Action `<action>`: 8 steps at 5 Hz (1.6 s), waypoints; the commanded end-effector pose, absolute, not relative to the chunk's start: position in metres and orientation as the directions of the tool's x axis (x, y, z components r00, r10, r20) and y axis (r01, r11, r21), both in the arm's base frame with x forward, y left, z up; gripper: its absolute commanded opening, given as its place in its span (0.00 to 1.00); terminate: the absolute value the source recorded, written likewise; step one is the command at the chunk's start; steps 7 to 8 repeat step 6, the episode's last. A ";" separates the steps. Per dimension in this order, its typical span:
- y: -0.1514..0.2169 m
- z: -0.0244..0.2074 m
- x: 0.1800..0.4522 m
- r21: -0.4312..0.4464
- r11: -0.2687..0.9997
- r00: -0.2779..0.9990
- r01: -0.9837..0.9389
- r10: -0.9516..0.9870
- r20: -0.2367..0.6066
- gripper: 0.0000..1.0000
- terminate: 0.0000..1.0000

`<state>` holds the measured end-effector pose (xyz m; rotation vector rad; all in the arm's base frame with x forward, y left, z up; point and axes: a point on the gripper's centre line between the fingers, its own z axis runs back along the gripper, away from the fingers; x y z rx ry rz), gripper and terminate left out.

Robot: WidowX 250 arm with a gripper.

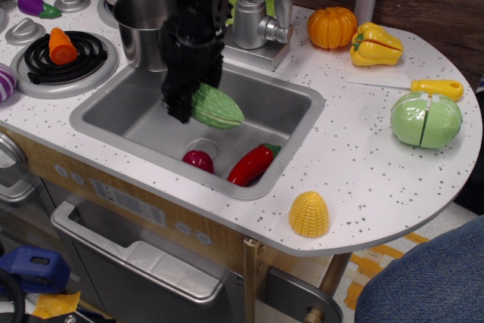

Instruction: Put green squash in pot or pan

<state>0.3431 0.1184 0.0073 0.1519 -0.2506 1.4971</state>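
Over the sink: green squash is in the air, clear of the basin floor, tilted with its right end lower.
Gripper: gripper clamped on the squash's left end; black arm comes down from the top of frame.
Pot: steel pot stands on the counter at the sink's back-left corner, up-left of the squash, partly hidden by the arm.
Sink: sink holds a red radish-like ball by the drain and a red chili pepper beside it, both below the squash.
Faucet: faucet behind the sink.
Counter right: pumpkin, yellow pepper, knife, split cabbage, corn.
Stove left: carrot on burner.
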 end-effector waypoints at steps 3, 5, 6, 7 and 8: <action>0.171 0.094 0.324 0.106 0.159 0.191 -0.982 0.825 0.531 0.00 0.00; 0.218 0.118 0.363 0.138 0.249 0.278 -0.959 0.715 0.642 0.00 0.00; 0.235 0.117 0.393 0.128 0.274 0.283 -0.953 0.657 0.699 0.00 1.00; 0.235 0.117 0.393 0.128 0.274 0.283 -0.953 0.657 0.699 0.00 1.00; 0.235 0.117 0.393 0.128 0.274 0.283 -0.953 0.657 0.699 0.00 1.00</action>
